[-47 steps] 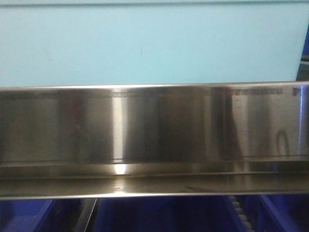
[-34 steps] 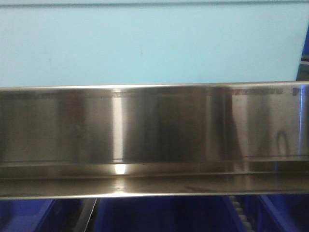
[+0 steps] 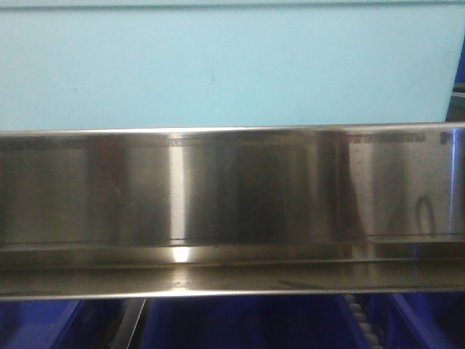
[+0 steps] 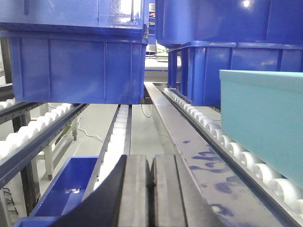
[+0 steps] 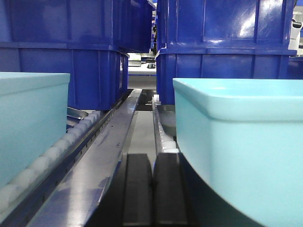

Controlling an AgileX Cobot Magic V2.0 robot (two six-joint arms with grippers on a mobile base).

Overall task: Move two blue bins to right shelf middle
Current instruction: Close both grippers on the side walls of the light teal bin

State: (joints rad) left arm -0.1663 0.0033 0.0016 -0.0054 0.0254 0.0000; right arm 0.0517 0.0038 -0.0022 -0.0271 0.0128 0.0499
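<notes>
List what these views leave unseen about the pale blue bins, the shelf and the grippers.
Front view: the steel rail hides the base of the pale blue wall; one bin or two, unclear.
Left wrist view: the right edge cuts off the pale blue bin; its inside unseen.
Right wrist view: edges cut off the left bin and right bin.
Wrist views: left gripper and right gripper show fingertips only, cut by the bottom edge.
</notes>
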